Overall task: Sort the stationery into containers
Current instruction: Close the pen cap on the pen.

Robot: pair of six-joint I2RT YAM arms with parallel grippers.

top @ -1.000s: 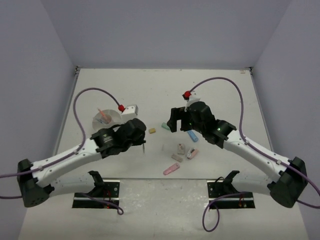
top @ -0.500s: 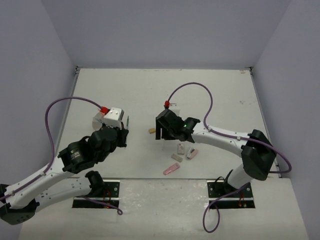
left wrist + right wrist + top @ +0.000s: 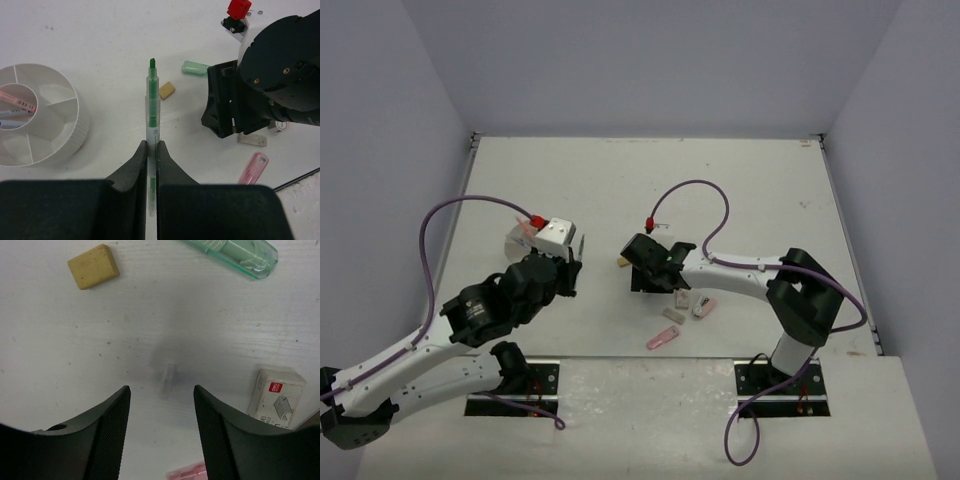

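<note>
My left gripper is shut on a thin green pen, which sticks out forward above the table. Left of it stands the round white container, with a pink pen in its middle compartment. In the top view the left gripper hovers right beside the container. My right gripper is open and low over the table, with a small clear piece lying just ahead of its fingers. A tan eraser and a green marker lie beyond.
A white staple box lies right of the right gripper. In the top view a pink marker, a tan block and a pink-white item lie near the front edge. The right gripper's black body stands close to the green pen.
The left arm drew back and carried the green pen up-left toward the container. The right gripper moved left and down to the table, and its jaws narrowed.
</note>
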